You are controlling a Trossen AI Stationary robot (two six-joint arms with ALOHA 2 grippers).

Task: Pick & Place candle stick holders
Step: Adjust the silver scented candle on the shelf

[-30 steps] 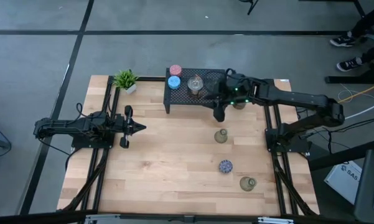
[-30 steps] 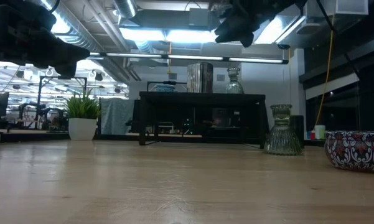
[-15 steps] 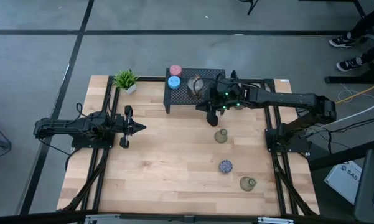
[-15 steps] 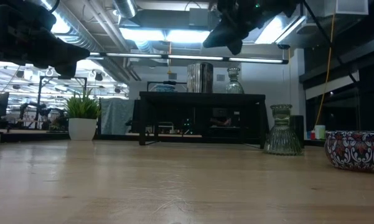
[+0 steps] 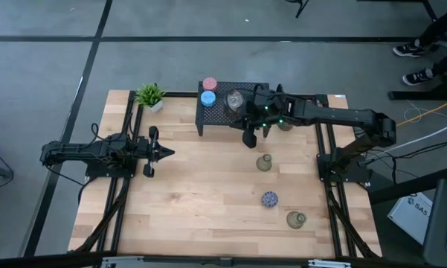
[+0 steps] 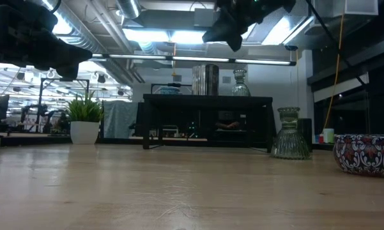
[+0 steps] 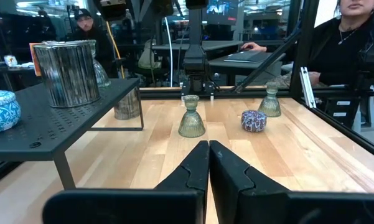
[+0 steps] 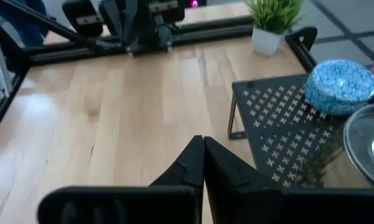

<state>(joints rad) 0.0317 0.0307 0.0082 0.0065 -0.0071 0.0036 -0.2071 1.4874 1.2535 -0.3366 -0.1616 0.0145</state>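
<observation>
A black wire-mesh rack (image 5: 222, 115) stands at the table's far edge. It carries a pink holder (image 5: 209, 84), a light blue holder (image 5: 207, 97) and a shiny silver holder (image 5: 234, 99). An olive-grey glass holder (image 5: 264, 163), a speckled dark blue holder (image 5: 269, 199) and another olive-grey holder (image 5: 296, 219) stand on the table at the right. My right gripper (image 5: 248, 139) is shut and empty. It is high above the rack's near edge in the low view (image 6: 229, 39). My left gripper (image 5: 167, 152) is shut and empty at the table's left.
A small green potted plant (image 5: 150, 95) stands left of the rack. Another shiny silver holder (image 7: 126, 106) stands on the table beyond the rack's right end. Bare wood lies in the table's middle and near left. People show beyond the table (image 7: 361, 37).
My right gripper has moved toward the table's left along the rack's near edge, staying high, and has just shut. The holders have stayed where they were.
</observation>
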